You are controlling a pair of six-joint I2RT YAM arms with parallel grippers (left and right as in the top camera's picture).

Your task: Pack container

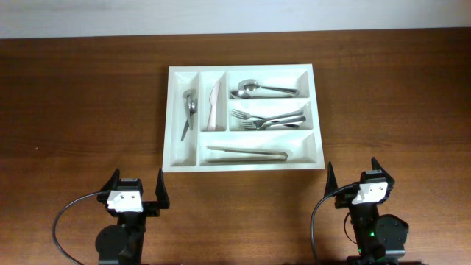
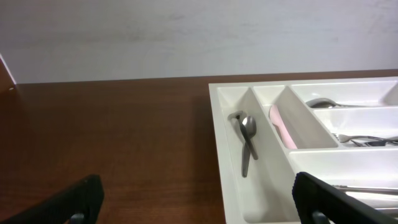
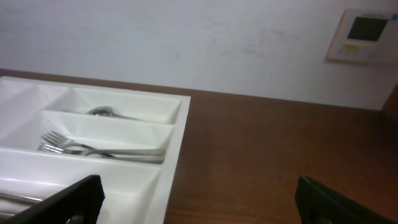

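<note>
Container [image 1: 243,167] on tbl [image 1: 73,110] w/ cutlery [image 1: 268,119] inside.

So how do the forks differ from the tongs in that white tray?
The forks are several, bunched together with tines pointing left; the tongs are one single piece. The forks lie in the middle long compartment; the tongs lie in the one nearest the robot. The tongs look longer than the forks. Both are shiny metal, lying lengthwise in the tray.

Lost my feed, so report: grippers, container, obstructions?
Left gripper open, empty. Right gripper open, empty. Container holds spoons, forks, tongs. Nothing blocking it.
</note>
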